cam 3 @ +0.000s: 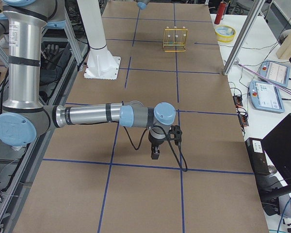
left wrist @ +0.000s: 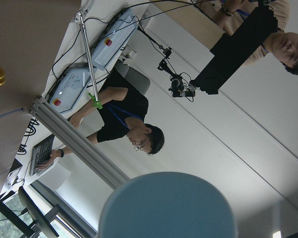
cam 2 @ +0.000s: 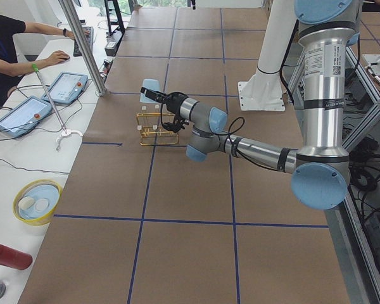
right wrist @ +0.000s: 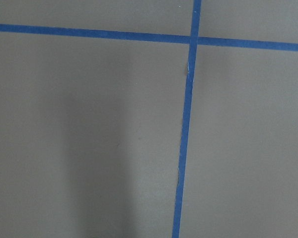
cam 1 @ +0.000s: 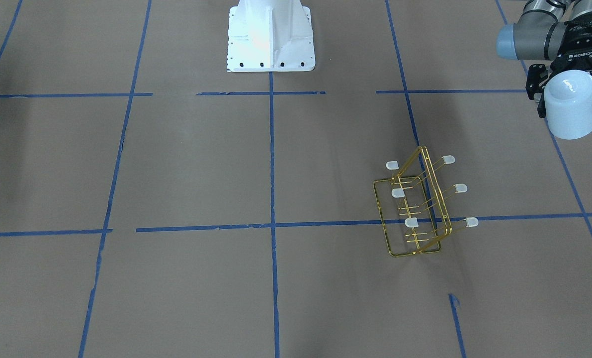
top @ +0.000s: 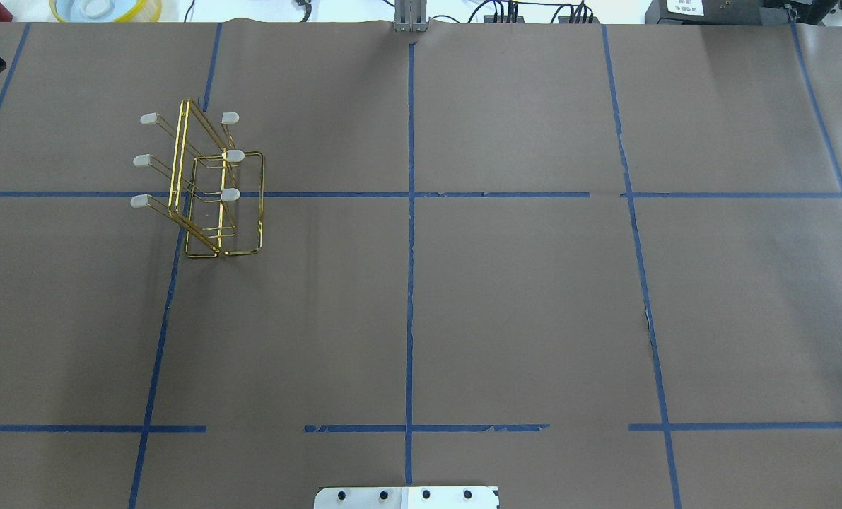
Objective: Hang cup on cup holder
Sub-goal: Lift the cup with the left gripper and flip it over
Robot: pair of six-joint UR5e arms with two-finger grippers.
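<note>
Pinching the pale cup in the left tool, high in the air and off to the left of the gold cup holder, standing lower down on the desk.

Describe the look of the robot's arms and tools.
Both arms are silver tubes with grey joints and pale blue caps. The left arm bears a white printed label; its black left tool reads ROBOTIQ in white. On the right arm, a black cable loops beside the black right tool.
</note>
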